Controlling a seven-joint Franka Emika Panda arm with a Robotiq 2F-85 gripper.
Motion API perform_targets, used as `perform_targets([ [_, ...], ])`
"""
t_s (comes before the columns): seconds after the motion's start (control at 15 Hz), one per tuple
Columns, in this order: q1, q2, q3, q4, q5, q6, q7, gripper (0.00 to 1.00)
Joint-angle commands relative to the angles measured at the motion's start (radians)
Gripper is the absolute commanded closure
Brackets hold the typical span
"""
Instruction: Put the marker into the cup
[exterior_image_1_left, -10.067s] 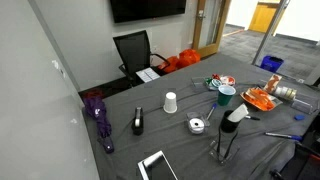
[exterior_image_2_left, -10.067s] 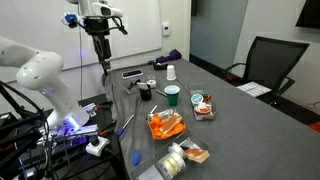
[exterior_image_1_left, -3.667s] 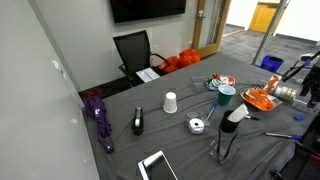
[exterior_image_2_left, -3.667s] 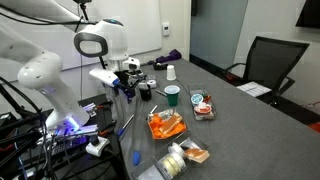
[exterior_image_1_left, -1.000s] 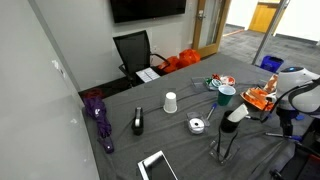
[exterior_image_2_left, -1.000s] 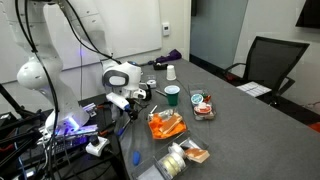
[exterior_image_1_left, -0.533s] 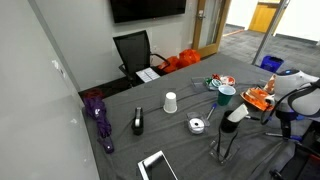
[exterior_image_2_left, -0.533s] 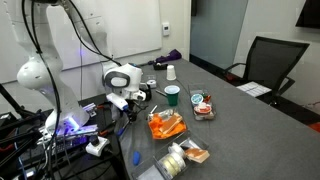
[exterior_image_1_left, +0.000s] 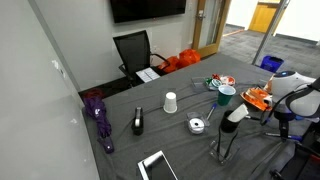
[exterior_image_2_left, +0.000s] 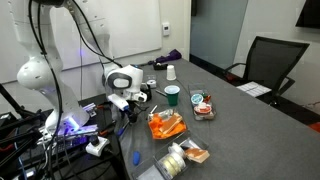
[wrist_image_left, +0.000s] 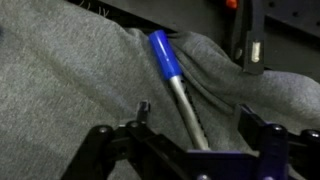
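Observation:
The marker (wrist_image_left: 175, 85) has a blue cap and a grey body and lies on the grey tablecloth near the table's edge. My gripper (wrist_image_left: 195, 125) is open, low over it, with one finger on each side of the grey body and not closed on it. In both exterior views the arm is bent down at the table's edge (exterior_image_2_left: 125, 106) (exterior_image_1_left: 284, 122). The marker's blue shows just below the gripper (exterior_image_2_left: 124, 123). The teal-green cup (exterior_image_2_left: 172, 95) (exterior_image_1_left: 227, 96) stands upright further in on the table, apart from the gripper.
A white paper cup (exterior_image_2_left: 171, 72) (exterior_image_1_left: 170, 102) stands beyond the teal cup. Orange snack packets (exterior_image_2_left: 165, 124), a small container (exterior_image_2_left: 203, 106), a black object (exterior_image_1_left: 138, 122), a purple umbrella (exterior_image_1_left: 99, 115) and a tablet (exterior_image_1_left: 157, 165) lie on the table. An office chair (exterior_image_2_left: 262, 62) stands by the table.
Ten seconds ago the arm was upright, high above the table; it has since come down to the marker at the edge. Over the last second it has hardly moved.

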Motion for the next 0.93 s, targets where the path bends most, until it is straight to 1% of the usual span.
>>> perform_targets([
  [0.0, 0.0, 0.03, 0.006, 0.026, -0.025, -0.018, 0.036, 0.44],
  [0.27, 0.003, 0.038, 0.004, 0.033, -0.029, -0.024, 0.049, 0.71],
  [0.33, 0.004, 0.038, 0.003, 0.033, -0.031, -0.027, 0.052, 0.79],
  [0.4, 0.005, 0.036, 0.003, 0.033, -0.033, -0.029, 0.055, 0.85],
  [0.47, 0.006, 0.034, 0.001, 0.033, -0.038, -0.033, 0.058, 0.93],
  [0.53, 0.007, 0.032, 0.001, 0.033, -0.041, -0.036, 0.059, 0.98],
  [0.6, 0.007, 0.03, 0.0, 0.033, -0.046, -0.042, 0.059, 0.99],
  [0.67, 0.007, 0.029, 0.0, 0.034, -0.05, -0.045, 0.06, 0.96],
  [0.87, 0.008, 0.024, -0.002, 0.034, -0.065, -0.056, 0.063, 0.95],
])
